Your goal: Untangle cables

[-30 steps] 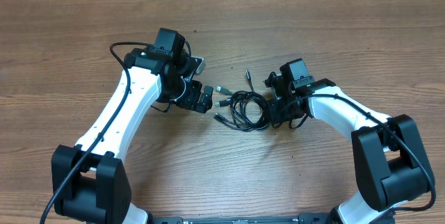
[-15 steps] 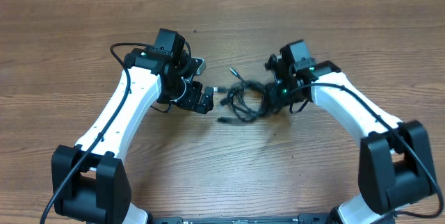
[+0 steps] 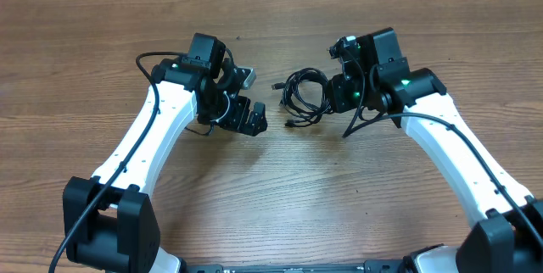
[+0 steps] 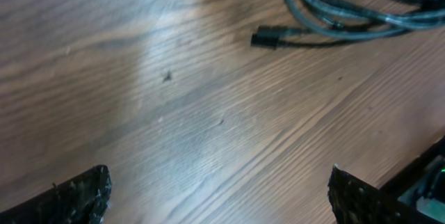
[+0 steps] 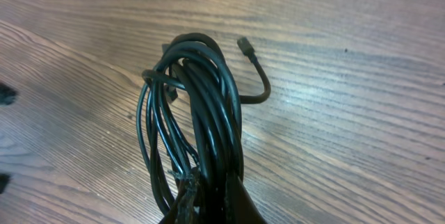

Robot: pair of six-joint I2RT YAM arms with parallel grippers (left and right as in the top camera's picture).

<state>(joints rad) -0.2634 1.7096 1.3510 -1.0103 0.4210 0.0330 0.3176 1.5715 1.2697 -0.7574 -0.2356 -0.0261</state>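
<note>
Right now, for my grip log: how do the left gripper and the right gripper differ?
The left gripper stands wide open; the right gripper is shut. The left gripper holds nothing, with bare table beneath it; the right gripper pinches the cables at one edge of the bundle. Both flank that bundle, one on each side.

Light is even and soft from above, so the table point(image 3: 280, 214) looks warm and bright with only faint shadows beneath the arms point(image 3: 148, 137). The left wrist view is soft all over, with a pale sheen on the wood left of centre and the cables point(image 4: 327, 15) smeared at the far edge. The right wrist view is crisp on the grain, blurring only at its near edge
</note>
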